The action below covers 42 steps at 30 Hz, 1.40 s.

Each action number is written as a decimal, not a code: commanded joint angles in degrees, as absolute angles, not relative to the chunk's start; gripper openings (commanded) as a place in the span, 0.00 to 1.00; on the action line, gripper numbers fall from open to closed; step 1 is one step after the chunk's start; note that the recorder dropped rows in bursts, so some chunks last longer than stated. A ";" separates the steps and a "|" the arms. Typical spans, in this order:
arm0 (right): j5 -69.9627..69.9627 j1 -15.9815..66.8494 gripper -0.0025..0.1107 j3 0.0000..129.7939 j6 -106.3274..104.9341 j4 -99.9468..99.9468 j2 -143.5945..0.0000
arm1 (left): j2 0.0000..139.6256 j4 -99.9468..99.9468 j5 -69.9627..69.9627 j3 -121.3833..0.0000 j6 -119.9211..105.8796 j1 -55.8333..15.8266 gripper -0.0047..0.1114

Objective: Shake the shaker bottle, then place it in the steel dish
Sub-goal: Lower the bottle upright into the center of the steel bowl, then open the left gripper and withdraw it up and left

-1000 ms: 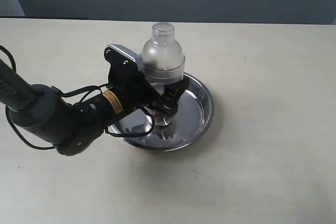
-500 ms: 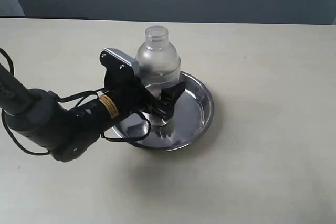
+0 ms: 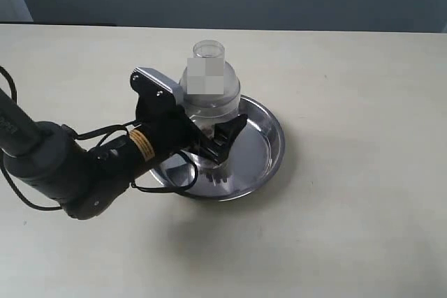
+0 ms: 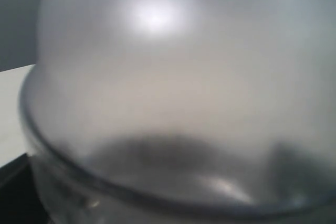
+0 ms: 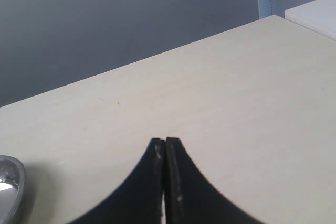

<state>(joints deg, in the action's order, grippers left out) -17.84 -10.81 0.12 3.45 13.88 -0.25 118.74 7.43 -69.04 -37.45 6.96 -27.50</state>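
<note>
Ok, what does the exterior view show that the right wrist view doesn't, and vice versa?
Only the exterior view: the left gripper open around the shaker bottle, which is cap-up inside the rim of the steel dish. Only the right wrist view: the right gripper, shut and empty, above the table. Both: the table and the dish, though the wrist view catches just a sliver of its rim.

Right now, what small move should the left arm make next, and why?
Probably draw back from the bottle a little. The left gripper is open around it, and it is upright inside the dish, though I cannot tell whether its base touches the bottom.
</note>
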 commanded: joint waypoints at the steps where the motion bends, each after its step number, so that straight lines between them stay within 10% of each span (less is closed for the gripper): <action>1: -17.52 -10.73 0.02 0.00 3.26 13.58 0.00 | 118.57 8.17 -69.96 -37.04 7.07 -27.51 0.95; 42: -17.52 -10.73 0.02 0.00 3.26 13.58 0.00 | 100.18 6.06 -61.12 -37.04 3.20 -27.51 0.94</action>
<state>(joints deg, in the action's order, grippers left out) -17.84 -10.81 0.12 3.45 13.88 -0.25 102.12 7.31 -62.26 -37.18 3.74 -27.50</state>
